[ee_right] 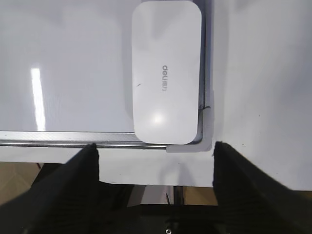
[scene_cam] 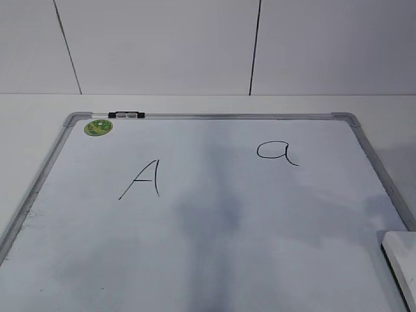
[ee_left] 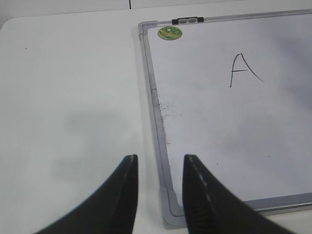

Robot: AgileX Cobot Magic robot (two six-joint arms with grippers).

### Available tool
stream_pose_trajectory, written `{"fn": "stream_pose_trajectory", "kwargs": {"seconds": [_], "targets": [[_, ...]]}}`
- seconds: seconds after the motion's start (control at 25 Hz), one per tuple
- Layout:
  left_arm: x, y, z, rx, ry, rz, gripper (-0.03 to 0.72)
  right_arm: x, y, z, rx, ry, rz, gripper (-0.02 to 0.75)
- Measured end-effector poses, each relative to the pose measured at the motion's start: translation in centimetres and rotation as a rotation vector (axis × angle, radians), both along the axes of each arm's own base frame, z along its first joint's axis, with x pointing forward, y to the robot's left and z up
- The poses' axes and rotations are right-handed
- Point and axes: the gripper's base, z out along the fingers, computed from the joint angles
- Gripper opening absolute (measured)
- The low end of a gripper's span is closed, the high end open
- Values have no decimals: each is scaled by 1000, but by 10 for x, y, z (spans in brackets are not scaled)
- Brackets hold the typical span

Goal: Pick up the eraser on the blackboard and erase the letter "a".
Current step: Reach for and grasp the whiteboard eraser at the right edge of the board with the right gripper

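Note:
The blackboard [scene_cam: 208, 221] is a white board with a silver frame, lying flat on the table. A small handwritten "a" [scene_cam: 277, 152] sits at its upper right and a capital "A" [scene_cam: 143, 179] at its left. The white eraser [ee_right: 167, 70] lies in the board's near right corner; only its edge shows in the exterior view [scene_cam: 400, 260]. My right gripper [ee_right: 156, 148] is open and empty, above the table's front edge just short of the eraser. My left gripper [ee_left: 160, 161] is open and empty over the board's near left corner [ee_left: 170, 207].
A round green sticker [scene_cam: 98, 127] and a small black-and-silver clip [scene_cam: 126, 115] sit at the board's far left corner. White table [ee_left: 73, 97] surrounds the board. The table's front edge [ee_right: 146, 183] lies under my right gripper. A white wall stands behind.

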Motion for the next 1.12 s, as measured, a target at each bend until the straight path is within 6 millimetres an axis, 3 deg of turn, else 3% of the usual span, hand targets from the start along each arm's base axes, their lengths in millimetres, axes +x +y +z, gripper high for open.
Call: {"fn": "stream_pose_trajectory", "kwargs": {"seconds": [1.12], "targets": [[0, 0, 0, 0, 0, 0, 235, 5, -1, -4, -14, 28, 3, 576]]}}
